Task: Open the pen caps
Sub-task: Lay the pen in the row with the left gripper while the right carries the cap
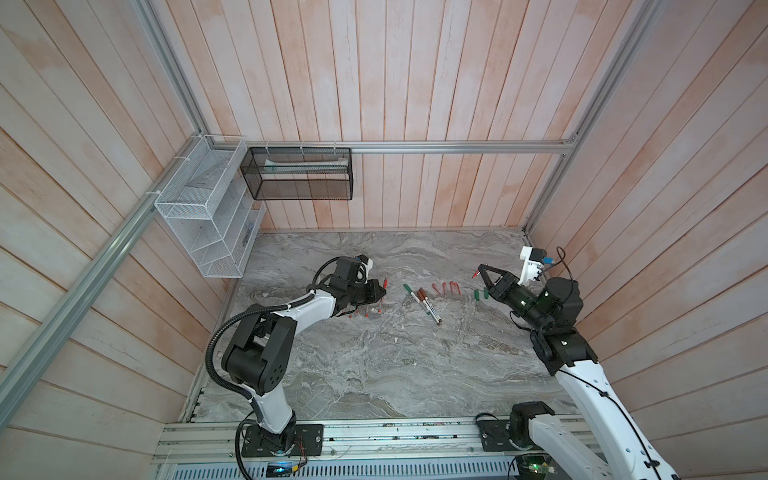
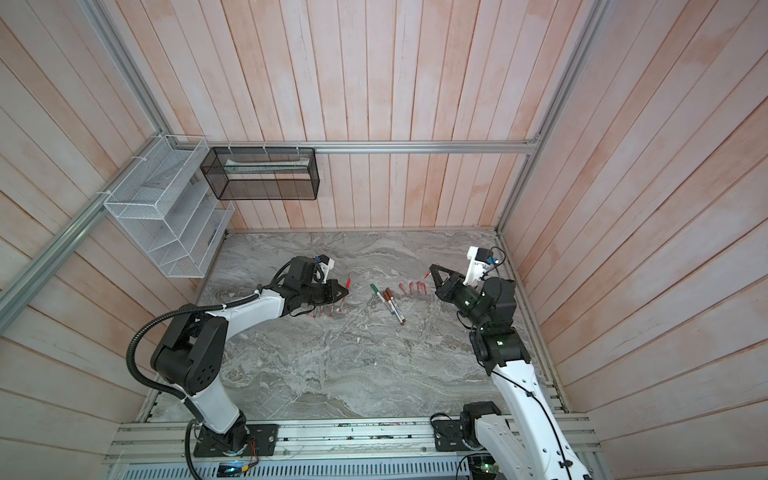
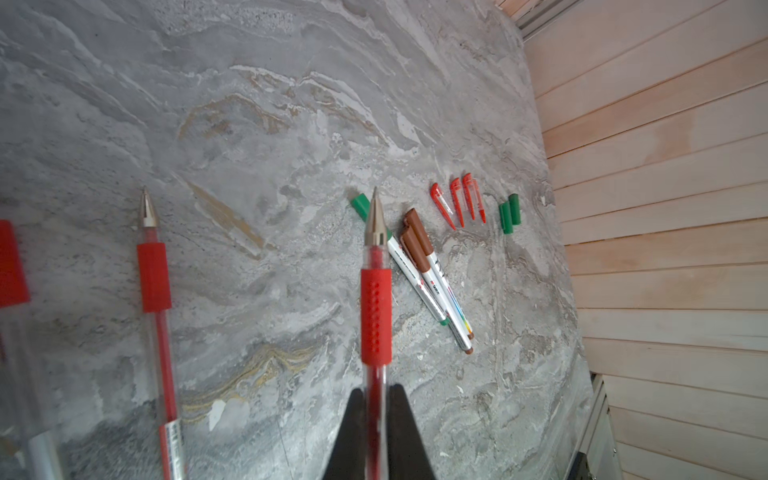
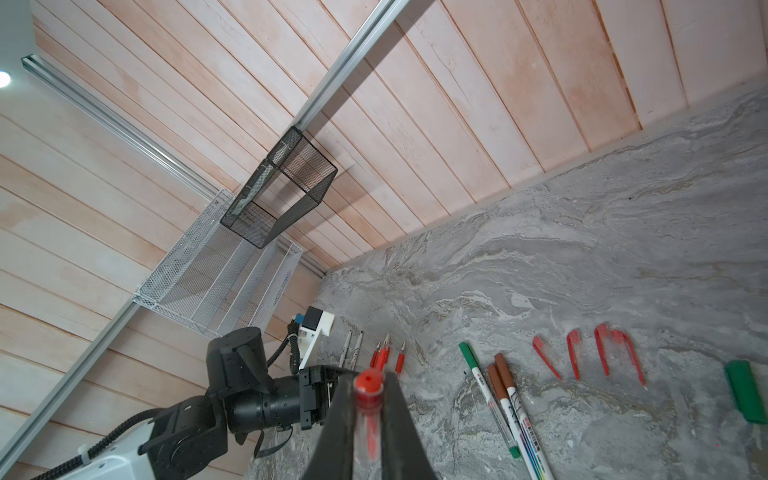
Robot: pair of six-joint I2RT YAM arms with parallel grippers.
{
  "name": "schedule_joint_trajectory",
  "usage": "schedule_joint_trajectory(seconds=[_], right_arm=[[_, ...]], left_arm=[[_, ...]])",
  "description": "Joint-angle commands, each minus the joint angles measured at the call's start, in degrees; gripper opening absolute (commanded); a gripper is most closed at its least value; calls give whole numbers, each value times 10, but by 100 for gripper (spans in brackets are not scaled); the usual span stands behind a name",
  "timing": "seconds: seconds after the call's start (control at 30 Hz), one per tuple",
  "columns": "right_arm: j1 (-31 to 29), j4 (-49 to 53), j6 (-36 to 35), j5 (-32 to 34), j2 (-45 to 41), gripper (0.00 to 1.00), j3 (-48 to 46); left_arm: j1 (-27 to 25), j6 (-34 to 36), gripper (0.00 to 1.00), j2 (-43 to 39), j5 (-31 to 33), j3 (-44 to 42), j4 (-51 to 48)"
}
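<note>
Currently left gripper [image 3: 377, 390] clamps an uncapped red pen [image 3: 376, 307], right gripper [image 4: 369, 374] pinches a red cap [image 4: 368, 399]; released high, it may bounce away from the other caps [image 4: 574, 353].

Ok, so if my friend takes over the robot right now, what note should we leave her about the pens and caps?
Left tool: shut on an uncapped red pen.
Right tool: shut on a red cap.
Done: four red caps and two green caps lie loose on the table; other uncapped red pens lie near the left arm.
Left: put down the held pen and cap; the green marker and two brown markers are still capped.
</note>
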State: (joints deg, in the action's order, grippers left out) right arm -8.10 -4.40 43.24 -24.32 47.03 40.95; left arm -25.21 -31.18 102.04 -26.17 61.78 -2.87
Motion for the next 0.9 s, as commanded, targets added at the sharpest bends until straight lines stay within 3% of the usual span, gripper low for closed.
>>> schedule_joint_trajectory(seconds=[0.0,0.63,0.87], right_arm=[[3,26,-18,-3,-16,0,-3],[12,42,-26,-15,-6,0,14],[15,43,-29,-20,3,0,25]], left_arm=[[-3,-9,0,32,27,24,-31],[2,-24,1,121,87,74,-83],[6,-19,11,146,106,97,-100]])
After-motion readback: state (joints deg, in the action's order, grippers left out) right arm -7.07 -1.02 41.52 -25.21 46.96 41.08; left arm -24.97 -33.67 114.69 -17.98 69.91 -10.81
